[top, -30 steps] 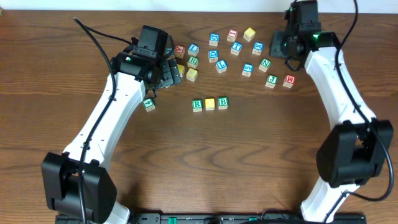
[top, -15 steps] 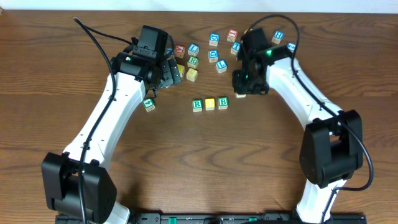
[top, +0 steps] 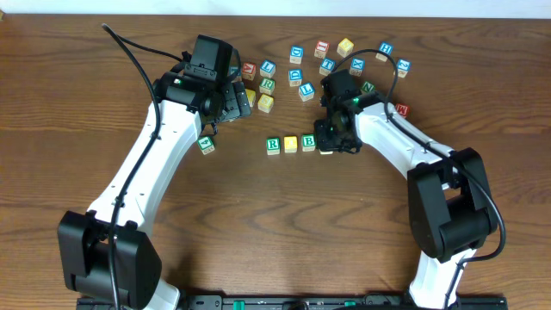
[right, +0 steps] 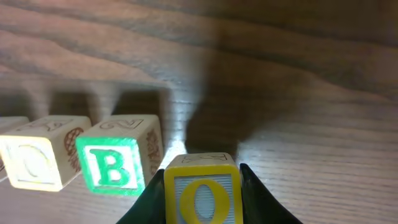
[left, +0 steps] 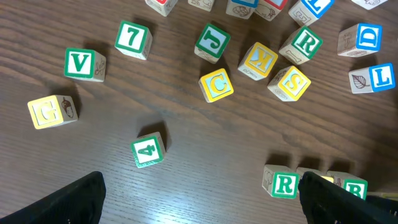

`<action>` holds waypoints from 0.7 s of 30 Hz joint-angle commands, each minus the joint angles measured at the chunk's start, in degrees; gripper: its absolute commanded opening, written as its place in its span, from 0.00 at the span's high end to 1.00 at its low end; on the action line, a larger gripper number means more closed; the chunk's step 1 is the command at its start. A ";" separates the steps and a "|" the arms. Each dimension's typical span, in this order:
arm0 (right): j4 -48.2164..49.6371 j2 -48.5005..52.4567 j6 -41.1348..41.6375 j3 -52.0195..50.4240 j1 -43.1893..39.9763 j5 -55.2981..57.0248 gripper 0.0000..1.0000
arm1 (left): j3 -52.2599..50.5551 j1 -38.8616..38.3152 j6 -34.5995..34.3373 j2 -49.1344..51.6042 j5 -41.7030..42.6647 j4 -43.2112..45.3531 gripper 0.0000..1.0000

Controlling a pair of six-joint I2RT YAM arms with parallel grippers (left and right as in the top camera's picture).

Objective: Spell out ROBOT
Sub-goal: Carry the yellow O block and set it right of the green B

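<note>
- Right gripper [top: 328, 146]: closed narrow on a yellow O cube [right: 202, 194]. Its fingers [right: 256, 200] press the cube's two side faces, and the letter face points toward the wrist camera.
- Position: the O cube is low over the table [top: 258, 224], just beside the B cube [right: 117, 167] at the open end of the row. We cannot tell whether it touches the wood.
- Row: R cube [top: 273, 145], yellow cube [top: 291, 144] and B cube lie close together in line.
- Left gripper [top: 238, 102]: jaws wide, holding nothing, above the loose cubes [top: 297, 73].
- Handling, in our judgement: a small wooden block, light, rigid and not fragile. Its smooth faces may slip or twist under an off-centre pinch. We recommend gripping opposite flat faces at mid-height, keeping the side next to its neighbour clear.
</note>
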 commanded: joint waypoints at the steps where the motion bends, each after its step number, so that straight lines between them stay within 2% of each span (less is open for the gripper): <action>1: 0.81 0.39 0.94 -0.22 0.13 2.23 0.78 | 0.74 0.31 0.33 -1.18 -0.35 -0.13 0.02; 16: 3.41 0.52 -0.04 -0.98 0.66 3.63 0.62 | 0.74 0.31 0.33 -1.18 -0.35 -0.13 0.02; 21: 3.63 0.52 -0.79 -0.96 0.66 3.67 0.60 | 0.74 0.31 0.33 -1.18 -0.35 -0.13 0.02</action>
